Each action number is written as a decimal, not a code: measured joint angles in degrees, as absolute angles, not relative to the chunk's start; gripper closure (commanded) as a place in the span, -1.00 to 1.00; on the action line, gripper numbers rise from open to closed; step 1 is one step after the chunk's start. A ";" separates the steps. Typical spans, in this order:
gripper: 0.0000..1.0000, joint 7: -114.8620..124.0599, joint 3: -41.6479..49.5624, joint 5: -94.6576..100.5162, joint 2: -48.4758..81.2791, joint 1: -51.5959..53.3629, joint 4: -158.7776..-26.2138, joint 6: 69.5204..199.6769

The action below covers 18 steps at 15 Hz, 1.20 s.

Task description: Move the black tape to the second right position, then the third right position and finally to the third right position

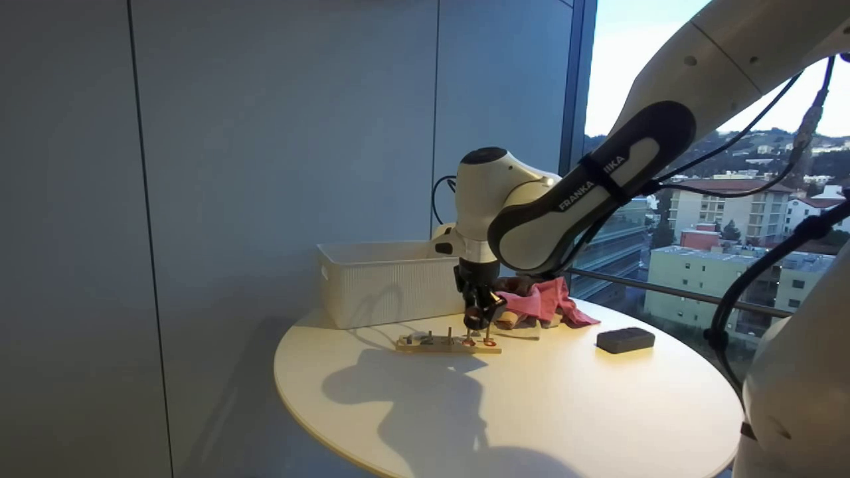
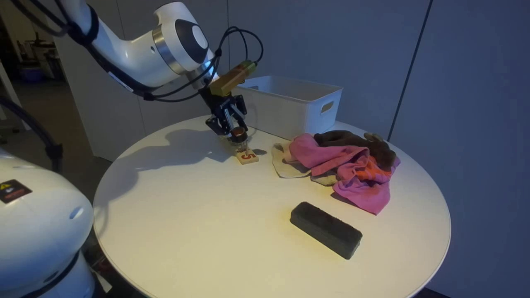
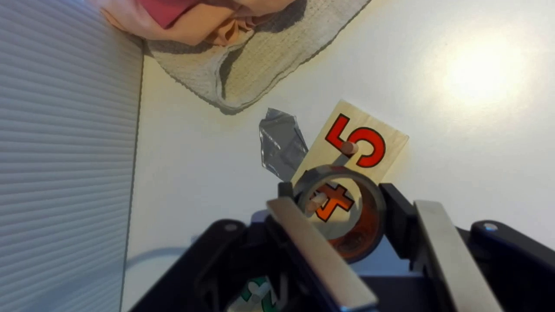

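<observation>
The black tape [image 3: 370,216] is a small dark ring with a brown inner wall. My gripper [image 3: 337,195] is shut on it, one finger on each side. In both exterior views the tape [image 1: 474,317] [image 2: 239,134] hangs tilted under the gripper [image 1: 481,312] [image 2: 232,126], above the wooden peg board [image 1: 425,348] [image 2: 247,159]. In the wrist view the peg at the orange 4 shows through the ring's hole, off-centre toward the left finger. The peg at the red 5 [image 3: 349,148] stands bare beside it. The fingers hide most of the board's lower-numbered part; a green number shows partly.
A white box [image 1: 392,292] stands close behind the board. A heap of pink, brown and beige cloth [image 2: 331,157] lies beside it. A black rectangular block [image 2: 325,229] lies on the round table [image 2: 186,231]. A shiny grey scrap [image 3: 282,143] touches the board's edge.
</observation>
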<state>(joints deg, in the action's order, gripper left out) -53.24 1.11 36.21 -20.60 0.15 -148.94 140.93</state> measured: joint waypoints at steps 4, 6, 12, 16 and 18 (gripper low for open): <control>0.48 -53.27 1.17 36.20 -18.61 0.21 -148.65 141.89; 0.48 -53.27 1.23 36.20 -17.56 0.22 -148.40 143.34; -0.48 -53.29 1.57 35.55 -14.40 0.22 -146.90 144.69; -0.67 -53.30 1.59 35.09 -13.47 0.22 -146.53 144.61; -0.67 -53.30 1.59 35.08 -13.47 0.22 -146.45 144.59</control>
<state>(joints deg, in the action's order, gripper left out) -53.30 1.59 35.08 -13.47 0.22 -146.45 144.59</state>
